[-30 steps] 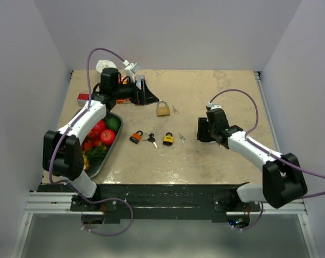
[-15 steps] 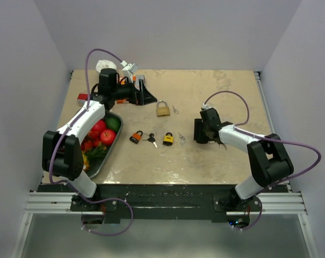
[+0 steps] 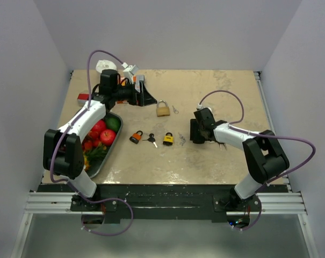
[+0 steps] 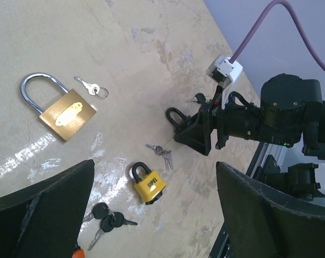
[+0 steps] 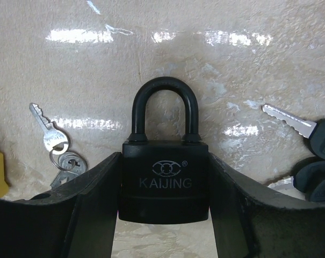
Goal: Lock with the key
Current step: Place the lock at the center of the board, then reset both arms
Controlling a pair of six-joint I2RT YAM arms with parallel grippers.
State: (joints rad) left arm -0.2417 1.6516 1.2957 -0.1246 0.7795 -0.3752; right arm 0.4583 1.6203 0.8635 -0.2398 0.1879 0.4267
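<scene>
My right gripper (image 5: 164, 166) is shut on a black "KAIJING" padlock (image 5: 164, 183), one finger on each side of its body, shackle closed and pointing away. It sits low over the table (image 3: 226, 102), right of centre (image 3: 196, 130). A silver key bunch (image 5: 57, 145) lies to the padlock's left and black-headed keys (image 5: 312, 156) to its right. My left gripper (image 3: 146, 95) hangs open at the back, beside a brass padlock (image 3: 163, 108) with a small key (image 3: 174, 109).
A yellow padlock (image 3: 168, 139), an orange padlock (image 3: 136, 137) and black-headed keys (image 3: 150, 140) lie in a row mid-table, with silver keys (image 3: 181, 138) beside them. A metal tray (image 3: 100, 166) of fruit stands at the left edge.
The right gripper has slid a little left with the black padlock, closer to the silver keys, and its arm has folded in. The left arm has not moved.
</scene>
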